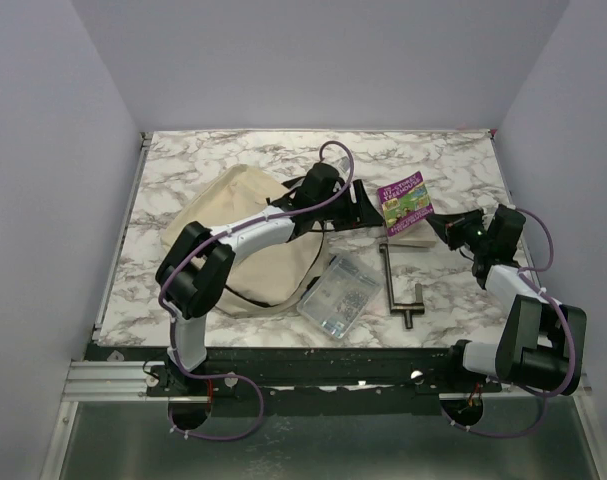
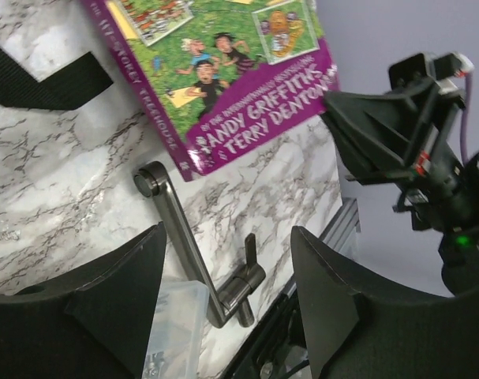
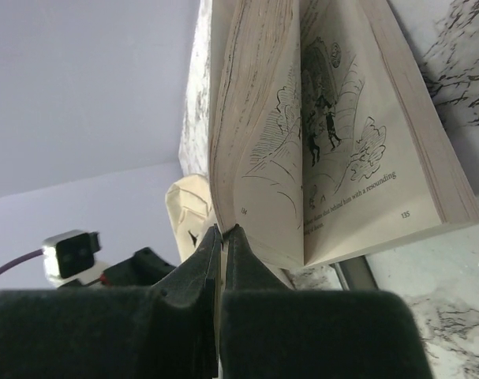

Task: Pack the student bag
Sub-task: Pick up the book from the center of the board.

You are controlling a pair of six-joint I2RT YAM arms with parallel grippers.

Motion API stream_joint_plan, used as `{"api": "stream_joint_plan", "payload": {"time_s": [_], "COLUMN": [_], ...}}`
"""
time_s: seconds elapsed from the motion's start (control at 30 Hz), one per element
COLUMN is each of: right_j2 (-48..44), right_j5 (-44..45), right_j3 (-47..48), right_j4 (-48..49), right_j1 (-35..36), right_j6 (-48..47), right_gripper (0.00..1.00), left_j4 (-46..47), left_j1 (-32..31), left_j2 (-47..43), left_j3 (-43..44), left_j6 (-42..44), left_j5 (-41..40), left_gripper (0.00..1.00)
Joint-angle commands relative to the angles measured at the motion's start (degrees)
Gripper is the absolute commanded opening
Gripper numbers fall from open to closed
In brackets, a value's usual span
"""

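1. The large cream soft-fabric student bag (image 1: pixel 248 215) with black straps lies flat on the left half of the white marble-patterned tabletop (image 1: pixel 233 150). It sits about midway between the far and near edges, straps toward the centre.
2. The left arm reaches across the bag. The left hand (image 2: pixel 227 231) hangs past the straps near the tabletop's centre, its fingers (image 2: pixel 89 308) spread wide with nothing between them.
3. Under that hand we note a grey metal crank bar (image 2: pixel 193 245) lying on the marble. Beside it is one corner of a clear plastic box (image 2: pixel 172 332).
4. From above, the box lies toward the near edge, just beside the bag's near-right side. The crank bar lies to its right, right beside it.
5. A purple-covered paperback book (image 1: pixel 405 198) sits right of centre, nearer the far edge. Its cover faces up and tilted, and the pages fall open beneath.
6. The right hand (image 3: pixel 223 230) has its fingers pressed together, pinching the book at one edge. Illustrated pages hang open just above the fingertips. We cannot tell whether cover or leaves are caught.
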Motion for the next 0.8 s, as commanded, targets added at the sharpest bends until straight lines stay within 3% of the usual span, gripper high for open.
{"api": "stream_joint_plan", "payload": {"time_s": [0.0, 0.37, 0.6, 0.77], "right_j2": [-0.55, -0.47, -0.91, -0.92], "right_j5": [-2.72, -2.38, -2.03, -2.21], "right_j3": [1.34, 2.06, 2.78, 2.50], "right_j4": [4.69, 4.78, 3.80, 4.27], "right_j1": [-0.40, -0.37, -0.36, -0.40], "right_j6": [4.58, 7.00, 7.09, 8.22], "right_gripper": [0.00, 0.00, 0.00, 0.00], "left_j4": [1.59, 1.68, 1.75, 9.47], "left_j1": [-0.05, -0.16, -0.46, -1.10], "left_j2": [3.70, 14.28, 19.05, 23.20], "left_j3": [3.35, 9.30, 11.79, 13.49], "left_j6": [-8.25, -29.51, -36.91, -42.83], "left_j5": [-4.03, -0.38, -0.08, 0.93], "left_gripper": [0.67, 0.68, 0.71, 0.70]}}
